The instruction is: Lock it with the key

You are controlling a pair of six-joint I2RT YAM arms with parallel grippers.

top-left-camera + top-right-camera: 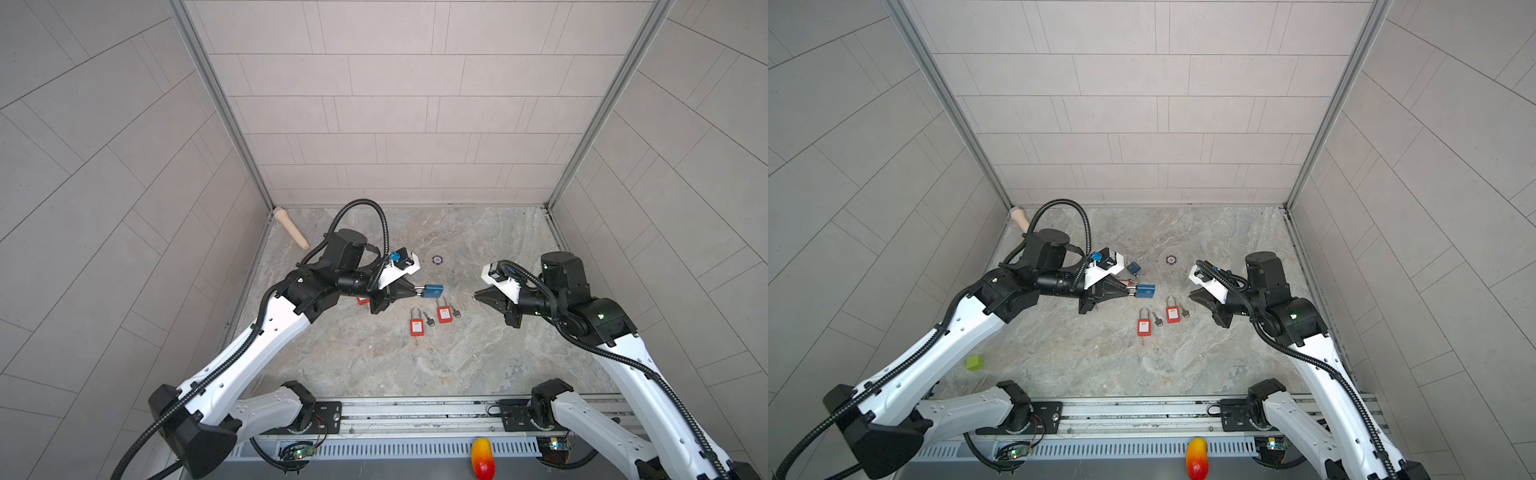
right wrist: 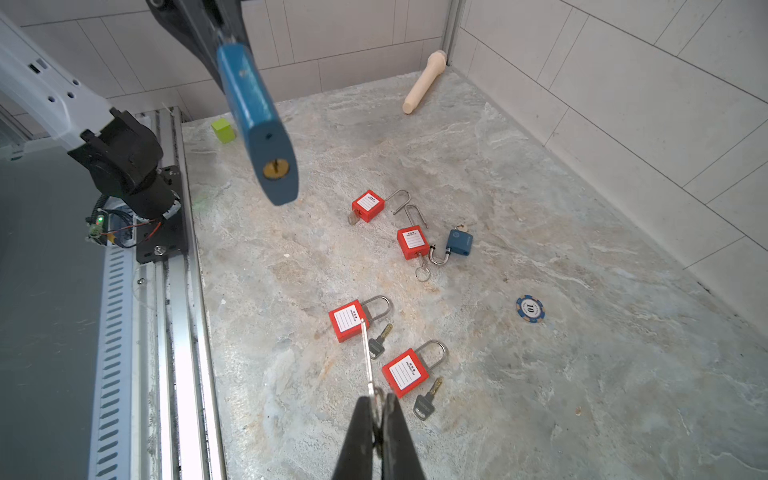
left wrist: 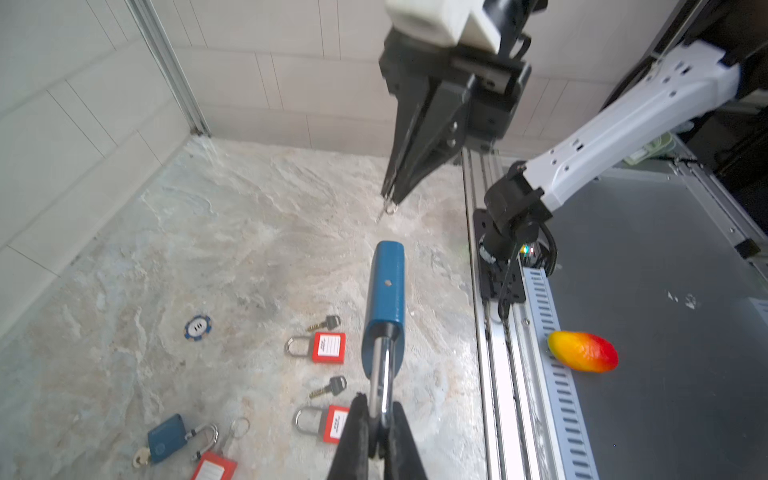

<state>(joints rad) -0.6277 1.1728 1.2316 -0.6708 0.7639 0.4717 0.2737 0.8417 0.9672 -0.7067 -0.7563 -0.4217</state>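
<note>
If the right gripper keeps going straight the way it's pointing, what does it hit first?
Probably the blue padlock held up by the left gripper; the key in the right gripper points roughly at its keyhole end, though height is unclear.

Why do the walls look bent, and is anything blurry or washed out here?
In both top views a wide lens bows the wall tiles; left wrist view, the floor is washed out pale; right wrist view, the held blue padlock looks slightly soft, being close.
</note>
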